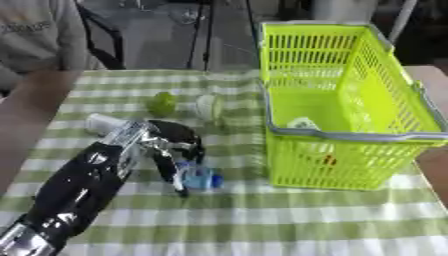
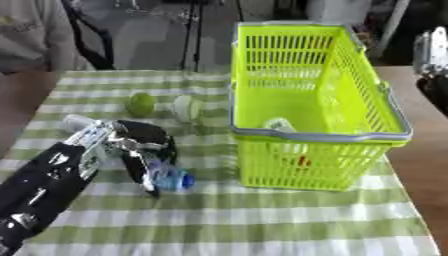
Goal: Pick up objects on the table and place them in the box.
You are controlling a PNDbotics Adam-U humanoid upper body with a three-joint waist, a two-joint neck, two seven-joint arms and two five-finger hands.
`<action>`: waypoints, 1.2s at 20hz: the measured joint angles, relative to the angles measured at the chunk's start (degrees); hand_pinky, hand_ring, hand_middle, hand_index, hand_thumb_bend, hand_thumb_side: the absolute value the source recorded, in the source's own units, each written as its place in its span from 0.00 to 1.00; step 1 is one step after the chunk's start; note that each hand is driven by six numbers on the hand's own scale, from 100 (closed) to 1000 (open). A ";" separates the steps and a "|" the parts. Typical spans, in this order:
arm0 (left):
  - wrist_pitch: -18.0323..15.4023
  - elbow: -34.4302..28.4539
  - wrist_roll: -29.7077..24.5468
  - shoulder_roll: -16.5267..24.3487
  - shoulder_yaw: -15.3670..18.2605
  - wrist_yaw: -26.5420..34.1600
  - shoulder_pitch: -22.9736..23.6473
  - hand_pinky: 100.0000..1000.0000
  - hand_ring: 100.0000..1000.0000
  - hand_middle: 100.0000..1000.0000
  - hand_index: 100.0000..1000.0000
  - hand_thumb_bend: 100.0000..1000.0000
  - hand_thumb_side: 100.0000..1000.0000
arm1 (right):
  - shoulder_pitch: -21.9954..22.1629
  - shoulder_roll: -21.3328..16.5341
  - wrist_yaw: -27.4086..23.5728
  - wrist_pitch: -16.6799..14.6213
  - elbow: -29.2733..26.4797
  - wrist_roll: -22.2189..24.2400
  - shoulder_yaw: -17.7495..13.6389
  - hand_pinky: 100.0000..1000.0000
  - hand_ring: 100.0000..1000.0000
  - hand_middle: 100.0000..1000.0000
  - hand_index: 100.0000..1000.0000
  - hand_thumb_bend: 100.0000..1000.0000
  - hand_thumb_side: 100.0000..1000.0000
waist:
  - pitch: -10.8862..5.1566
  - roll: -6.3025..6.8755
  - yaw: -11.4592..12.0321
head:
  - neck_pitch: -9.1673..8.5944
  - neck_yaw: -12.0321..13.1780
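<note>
Table (image 1: 262, 225) covered in a green-and-white checked cloth fills the lower and middle part of your view. On your right half sits the lime-green plastic mesh basket (image 1: 389, 85) with grey rim and handles; it stands upright, and inside it on the floor lies a pale rounded item (image 1: 304, 123), while a small orange-red patch shows through the near wall, too small to identify. Your left arm, black with silver joints, enters from the lower left corner and runs diagonally up to the left hand (image 1: 171, 142), which is positioned at table centre, well left of the basket. The fingers curl downward around a small clear plastic bottle with blue colouring (image 1: 199, 177), which lies on the cloth beneath the hand, its blue end projecting toward the basket. Behind the hand, a pale translucent cup-like container (image 1: 210, 106) stands near the basket's left wall, with a round green fruit-like ball (image 1: 161, 103) just beside it on the left. A white cylindrical object (image 1: 101, 121) lies touching or just behind your wrist.
</note>
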 measured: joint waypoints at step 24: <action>8.90 -13.84 -8.90 6.31 8.68 22.05 -7.24 0.50 0.41 0.12 0.33 0.50 0.21 | 0.08 0.00 0.00 0.00 0.01 0.07 0.01 0.55 0.53 0.60 0.81 0.00 0.48 | -0.61 0.02 -0.09 | -0.01 -0.75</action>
